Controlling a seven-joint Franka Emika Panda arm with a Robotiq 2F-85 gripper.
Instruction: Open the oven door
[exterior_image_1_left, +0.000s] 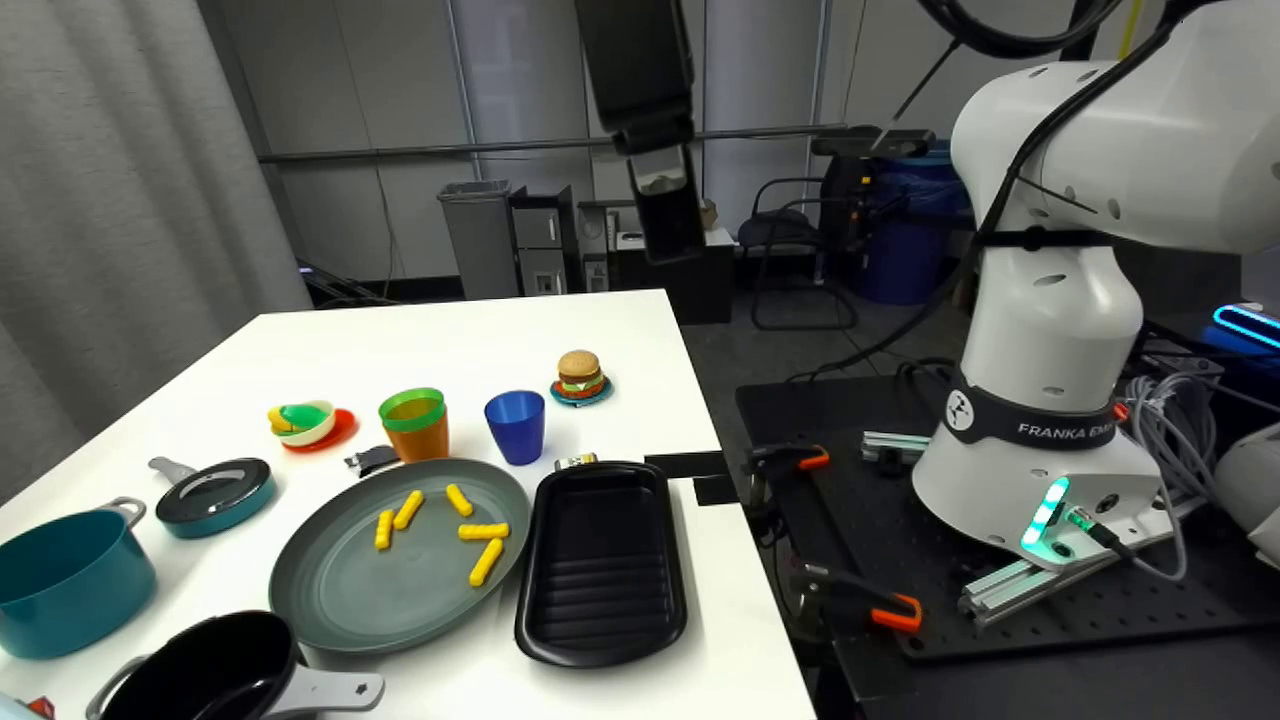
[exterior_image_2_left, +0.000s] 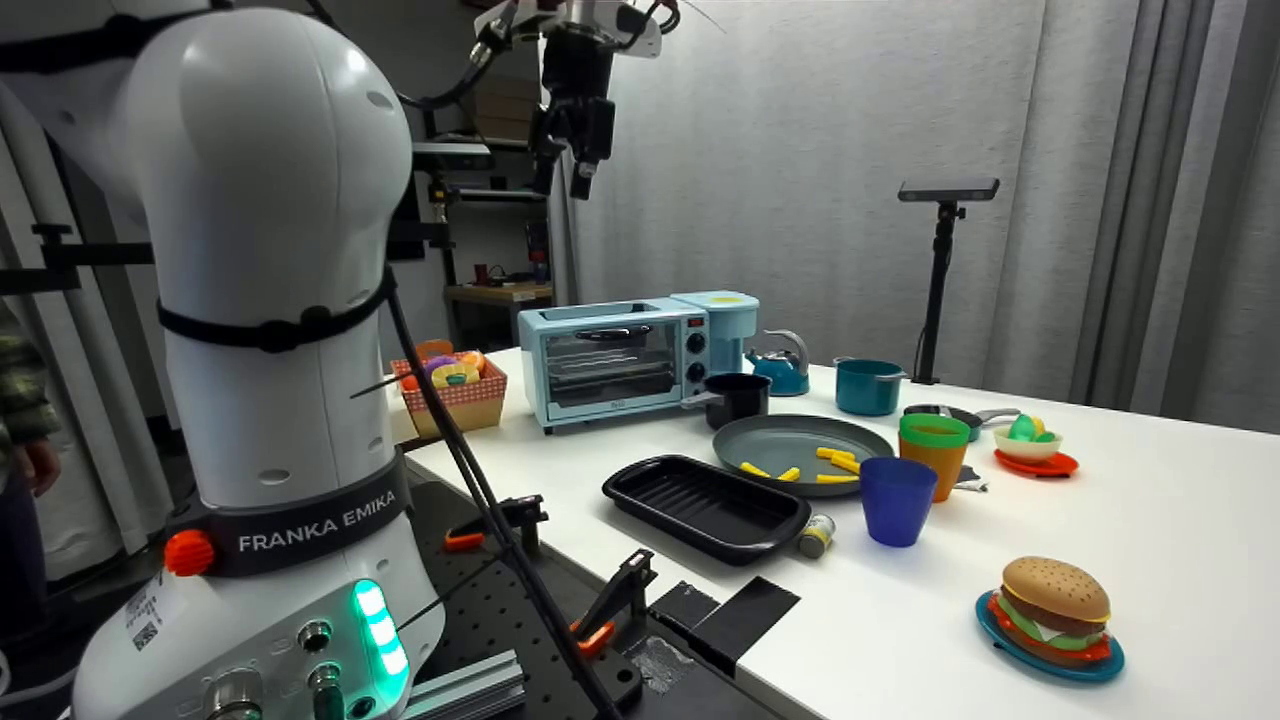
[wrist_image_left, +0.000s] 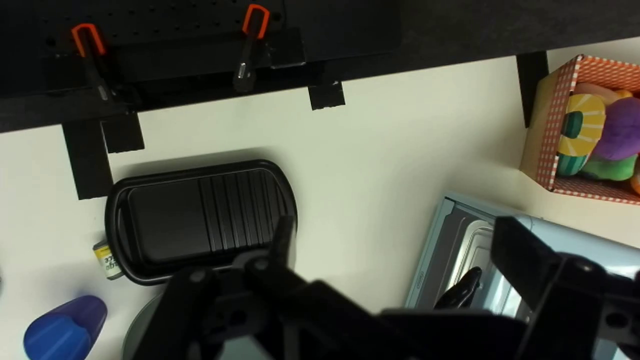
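The oven door (exterior_image_2_left: 605, 372) stands closed and upright in the front of the light-blue oven (exterior_image_2_left: 632, 362), facing the side where the black ribbed tray (wrist_image_left: 200, 220) lies. Its dark handle (exterior_image_2_left: 614, 333) sits near the top of the door, long axis level and running along the door's width, so I judge the door would drop outward from the top. From my claw (wrist_image_left: 395, 225), the handle lies well below and off toward the right side of the wrist view; I hang high above the desk (exterior_image_2_left: 540, 465), there seen between tray and oven, with my fingers spread wide and nothing between them. That slanting offset is what my coming move turns on, I think: I need to go across to the oven as well as down. In the wrist view the handle slants from upper right to lower left, while my fingers face each other straight across, so I expect to need some turn of the wrist to straddle it squarely. I cannot tell how much gap there is behind it. The black pot (exterior_image_2_left: 740, 402) sits just beside the oven's knob end, and might hinder the door's fall; the checked basket (wrist_image_left: 551, 132) sits near the opposite end.
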